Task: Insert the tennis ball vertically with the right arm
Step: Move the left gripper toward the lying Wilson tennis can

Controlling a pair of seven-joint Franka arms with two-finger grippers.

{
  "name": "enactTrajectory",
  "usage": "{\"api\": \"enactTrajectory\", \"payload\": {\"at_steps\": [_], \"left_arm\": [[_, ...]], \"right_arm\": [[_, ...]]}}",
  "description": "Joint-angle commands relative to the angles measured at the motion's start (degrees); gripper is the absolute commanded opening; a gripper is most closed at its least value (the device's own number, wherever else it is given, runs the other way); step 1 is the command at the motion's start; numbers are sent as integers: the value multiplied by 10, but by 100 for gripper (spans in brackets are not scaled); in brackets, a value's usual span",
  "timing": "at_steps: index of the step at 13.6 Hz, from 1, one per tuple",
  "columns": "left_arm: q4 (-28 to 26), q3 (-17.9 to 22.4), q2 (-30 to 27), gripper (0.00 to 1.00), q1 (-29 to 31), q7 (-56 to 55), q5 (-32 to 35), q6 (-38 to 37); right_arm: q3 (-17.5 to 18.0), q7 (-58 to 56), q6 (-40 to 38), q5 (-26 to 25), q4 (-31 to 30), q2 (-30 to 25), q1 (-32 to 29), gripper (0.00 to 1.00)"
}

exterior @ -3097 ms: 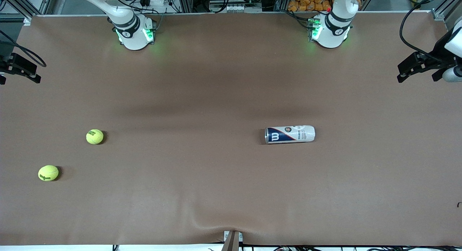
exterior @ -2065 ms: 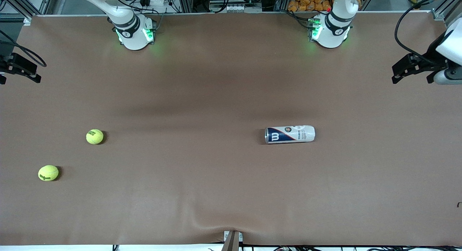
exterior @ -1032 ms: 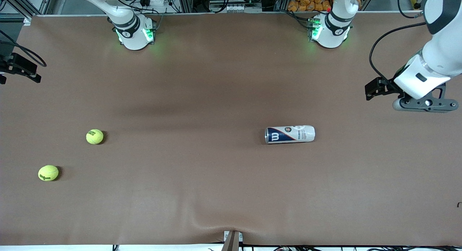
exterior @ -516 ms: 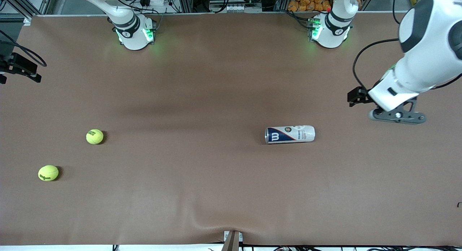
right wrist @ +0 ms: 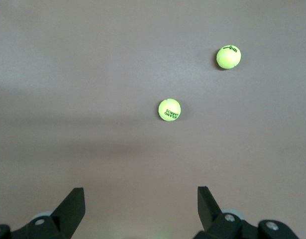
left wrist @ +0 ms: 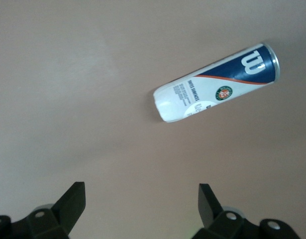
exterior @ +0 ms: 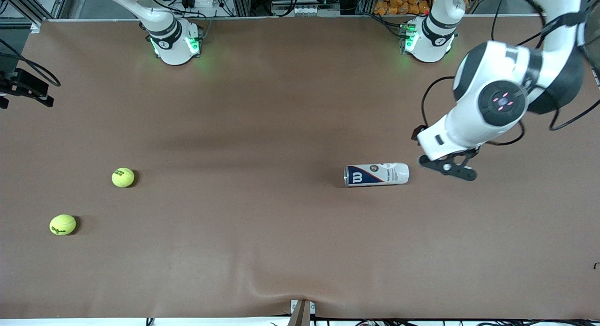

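Left gripper (left wrist: 138, 209) hangs over bare table (exterior: 281, 129) just beside the can's pale end, fingers spread, empty.

The can (exterior: 377, 174) lies on its side; I read a white "W".

Right gripper (right wrist: 138, 209) waits, mostly cut off, fingers apart.

Two tennis balls (exterior: 123, 177) (exterior: 63, 225) sit toward the right arm's end; the nearer one reads "Roland Garros".

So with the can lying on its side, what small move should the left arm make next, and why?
Probably lower the open left gripper onto the white-and-blue cylindrical can, which lies flat on the brown table; the gripper is over the table just off its white end. The right gripper waits, open, in the air, the two yellow-green felt tennis balls untouched.
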Motion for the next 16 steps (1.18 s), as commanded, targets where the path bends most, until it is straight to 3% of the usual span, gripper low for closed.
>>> {"api": "enactTrajectory", "payload": {"at_steps": [1,4,7,13,16], "left_arm": [[42,0,56,100,-29,48,21,-7],[45,0,105,100,-78,119,108,21],[37,0,130,100,-79,259,119,31],[-40,-1,159,100,-107,280,203,108],[-52,-5,168,100,-108,287,247,116]], "right_arm": [[3,7,-2,1,-10,-12,-4,100],[3,7,-2,1,-10,-12,-4,100],[3,7,-4,1,-10,-12,-4,100],[2,7,-5,1,-10,-12,-4,100],[2,7,-6,1,-10,-12,-6,100]]}}
